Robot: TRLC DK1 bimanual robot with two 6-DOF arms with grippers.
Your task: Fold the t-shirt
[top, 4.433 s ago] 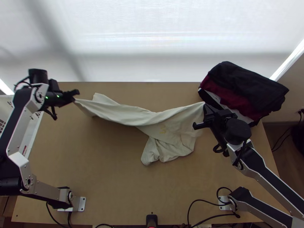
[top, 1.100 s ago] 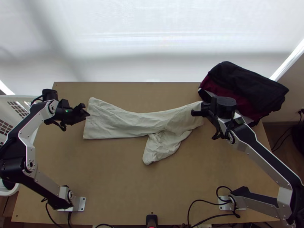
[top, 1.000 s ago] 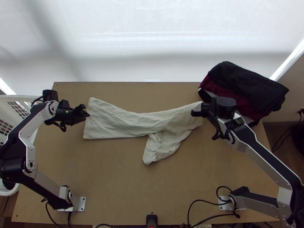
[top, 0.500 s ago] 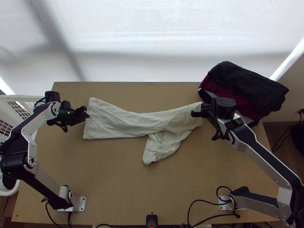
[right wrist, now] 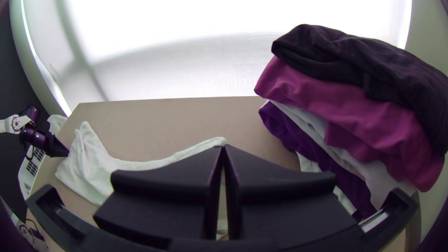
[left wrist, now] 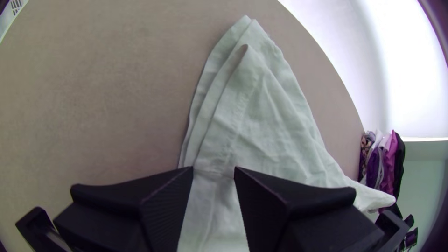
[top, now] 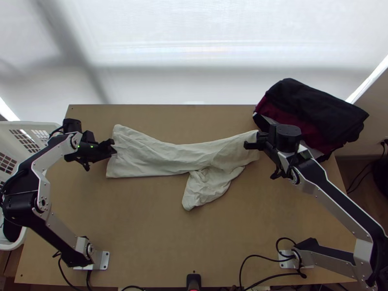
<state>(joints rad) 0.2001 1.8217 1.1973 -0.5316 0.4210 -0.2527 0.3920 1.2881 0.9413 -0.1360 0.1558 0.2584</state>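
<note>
My left gripper [top: 114, 146] is at the left end of the pale t-shirt [top: 160, 157], over its edge. In the left wrist view my left gripper [left wrist: 213, 173] is closing on the layered end of the t-shirt [left wrist: 261, 126]. At the cloth's raised right end is my right gripper [top: 257, 140]. The right wrist view has my right gripper [right wrist: 223, 149] shut on the shirt's corner [right wrist: 215, 141]. The shirt lies as a long folded strip, with a bunched part [top: 206, 189] sticking out toward the near edge.
A pile of dark, maroon and white clothes [top: 315, 111] stands at the far right, close by the right gripper. A white basket [top: 24, 127] is beyond the table's left edge. Bare wood [top: 145, 228] lies in front of the shirt. Black cables [top: 264, 276] run along the near edge.
The left gripper has let go of the shirt's left end, which now lies flat, backed off, then moved slightly right to its edge. The right gripper shifted a little earlier and has since kept still.
</note>
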